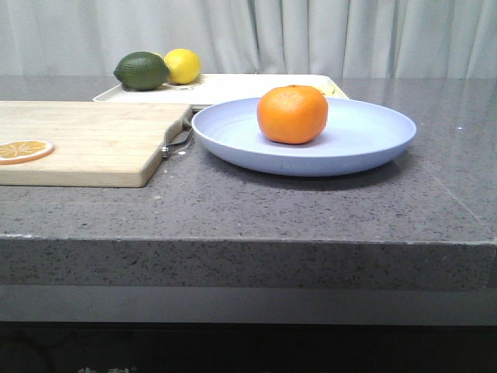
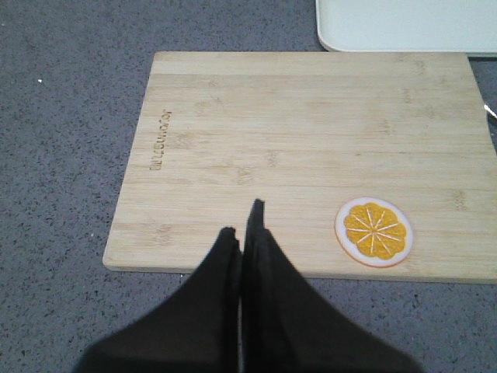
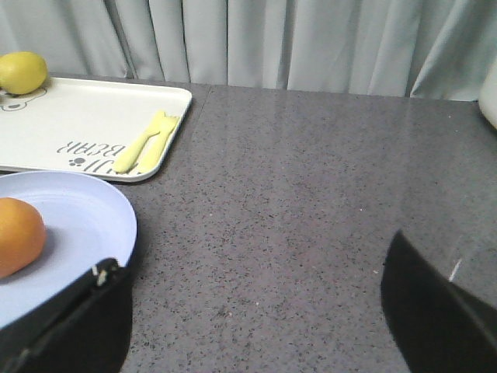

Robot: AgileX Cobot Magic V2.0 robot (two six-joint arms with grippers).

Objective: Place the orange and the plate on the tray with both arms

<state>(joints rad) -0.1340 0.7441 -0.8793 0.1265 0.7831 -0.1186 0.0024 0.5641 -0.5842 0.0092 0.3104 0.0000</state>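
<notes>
Plainly, the plate (image 1: 304, 137) sits nearest on the grey bench (image 1: 256, 206), with the orange (image 1: 292, 114) resting loose in its middle. The plate looks stiff, light and matte, so its raised rim is the place to pinch; I judge the near or right edge easiest. The orange is round and free to roll, so any tilt in lifting could send it off, and the plate should be kept level. If taken alone, the fruit's dimpled skin should give fair hold across its widest part.

The right gripper (image 3: 256, 311) hangs with fingers (image 3: 70, 318) spread wide, one of them just beside the plate's rim, holding nothing. The left gripper (image 2: 245, 233) hovers over the near edge of the board (image 2: 307, 155), its fingers pressed together and empty, near the orange slice (image 2: 373, 231) lying on it.

The board lies left of the plate, its metal handle (image 1: 177, 141) close to the rim; I cannot tell whether they touch.

Farther back lies the tray (image 1: 233, 87), partly hidden behind the plate. A lime (image 1: 142, 71) and lemon (image 1: 182, 65) stand at its left end, and yellow cutlery (image 3: 146, 143) lies near its right edge, leaving the middle as the likely landing spot.
</notes>
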